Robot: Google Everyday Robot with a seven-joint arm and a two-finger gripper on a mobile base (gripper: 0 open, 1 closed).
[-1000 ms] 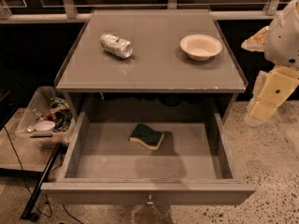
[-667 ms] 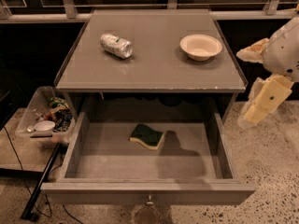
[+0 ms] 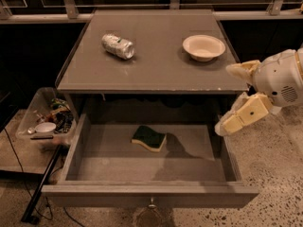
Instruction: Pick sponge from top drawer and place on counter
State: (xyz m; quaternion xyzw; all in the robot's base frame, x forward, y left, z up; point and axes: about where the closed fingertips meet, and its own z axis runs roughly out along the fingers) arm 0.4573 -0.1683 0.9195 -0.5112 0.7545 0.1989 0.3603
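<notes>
The sponge (image 3: 148, 138), dark green over pale yellow foam, lies flat near the middle of the top drawer (image 3: 142, 171), which is pulled fully out with its metal pull (image 3: 152, 203) at the front. The counter (image 3: 151, 56) is the grey top above it. My gripper (image 3: 225, 99) hangs at the right, just outside the counter's front right corner and above the drawer's right wall. Its two cream fingers (image 3: 240, 116) are spread apart and hold nothing. It is to the right of the sponge and higher than it.
A crushed silver can (image 3: 118, 46) lies on the counter's left part and a shallow cream bowl (image 3: 204, 47) on its right part. A clear bin of clutter (image 3: 45, 118) stands on the floor left of the cabinet. A speckled floor lies to the right.
My gripper has moved left and a little down, from beside the cabinet toward the drawer's right wall. The sponge, can and bowl have not moved.
</notes>
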